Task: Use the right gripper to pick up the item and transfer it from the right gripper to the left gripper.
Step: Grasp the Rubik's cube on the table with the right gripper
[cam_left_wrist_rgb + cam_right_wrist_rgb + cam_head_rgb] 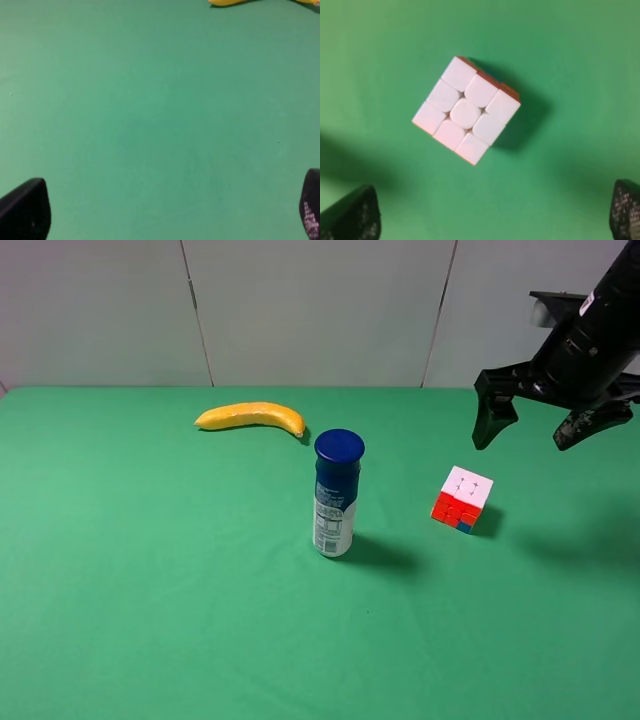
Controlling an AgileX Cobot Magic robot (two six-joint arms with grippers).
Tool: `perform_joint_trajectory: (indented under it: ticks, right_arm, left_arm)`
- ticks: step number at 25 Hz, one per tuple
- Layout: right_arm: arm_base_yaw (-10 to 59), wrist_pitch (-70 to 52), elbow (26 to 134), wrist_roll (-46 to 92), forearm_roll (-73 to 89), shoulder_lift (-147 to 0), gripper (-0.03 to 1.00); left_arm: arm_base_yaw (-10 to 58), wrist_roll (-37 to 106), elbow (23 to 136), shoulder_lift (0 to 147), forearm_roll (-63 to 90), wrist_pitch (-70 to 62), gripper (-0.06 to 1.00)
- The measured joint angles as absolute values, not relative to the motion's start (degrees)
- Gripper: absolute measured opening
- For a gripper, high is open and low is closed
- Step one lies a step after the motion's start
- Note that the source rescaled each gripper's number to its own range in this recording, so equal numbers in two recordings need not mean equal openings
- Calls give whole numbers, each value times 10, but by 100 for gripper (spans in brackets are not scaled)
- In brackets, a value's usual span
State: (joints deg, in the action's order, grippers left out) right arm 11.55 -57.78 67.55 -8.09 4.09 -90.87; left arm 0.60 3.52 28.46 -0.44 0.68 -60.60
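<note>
The puzzle cube (462,498) sits on the green table right of the middle, white face up, with red, orange and blue on its sides. My right gripper (535,435) hangs open above and behind it, to the right, and holds nothing. In the right wrist view the cube (466,110) lies below the camera, white face up, apart from the two spread fingertips (350,217). My left gripper (170,215) is open and empty over bare green cloth. It is out of the exterior high view.
A white bottle with a blue cap (336,495) stands upright left of the cube. A yellow banana (250,417) lies behind it to the left; its edge also shows in the left wrist view (225,2). A grey wall runs behind the green table (150,590).
</note>
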Motion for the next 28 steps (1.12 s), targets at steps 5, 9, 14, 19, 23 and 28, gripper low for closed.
perform_joint_trajectory:
  ticks: [5, 9, 14, 19, 23, 28]
  right_arm:
    - [115, -578, 675, -83, 41, -915, 100]
    - [115, -576, 675, -87, 41, -915, 100]
    - [115, -552, 675, -117, 40, -915, 100]
    - [115, -538, 675, -129, 38, -920, 100]
    - [136, -534, 675, -154, 17, -946, 100]
    - [153, -528, 675, -182, 6, -986, 100]
  left_arm:
    - [6, 35, 285, -4, 7, -606, 100]
    - [6, 35, 285, -4, 7, -606, 100]
    - [6, 35, 285, -4, 7, -606, 100]
    - [6, 35, 285, -4, 7, -606, 100]
    - [6, 35, 285, -4, 7, -606, 100]
    - [6, 35, 285, -4, 7, -606, 100]
